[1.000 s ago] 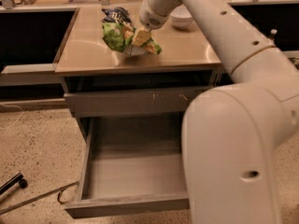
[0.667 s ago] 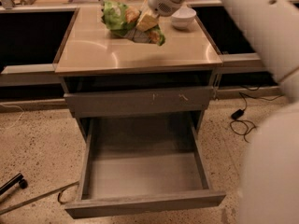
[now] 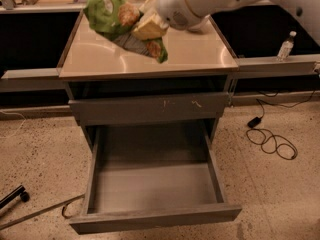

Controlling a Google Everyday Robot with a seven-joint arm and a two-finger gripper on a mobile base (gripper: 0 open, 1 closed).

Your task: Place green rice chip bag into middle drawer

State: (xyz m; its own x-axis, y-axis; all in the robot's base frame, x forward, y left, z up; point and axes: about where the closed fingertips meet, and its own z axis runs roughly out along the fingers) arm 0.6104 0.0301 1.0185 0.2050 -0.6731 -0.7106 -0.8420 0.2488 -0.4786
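Bright green against the beige top, the glossy green rice chip bag (image 3: 102,11) hangs in the upper left of the frame, over the back corner of the smooth tan cabinet top (image 3: 200,54). The white arm's gripper (image 3: 144,28) sits just right of it. Its pale yellow fingers are pinched narrow on the crumpled foil, with the printed tail of the bag trailing down beneath. I can't tell whether that tail brushes the top.

The wide grey wooden middle drawer (image 3: 155,184) stands pulled out at the bottom of the frame, its floor bare, well below the bag.

The grip looks to be on loose foil, so I reckon a quick swing could let the bag slide free onto the speckled floor. The closed grey drawer front with pale scratches (image 3: 150,109) overhangs the back of the open drawer. A steep descent there might snag the dangling tail.

By my count there is one bag, one gripper, two drawers, one clear plastic bottle (image 3: 286,45) on the right ledge and one black cable (image 3: 270,140) on the floor.
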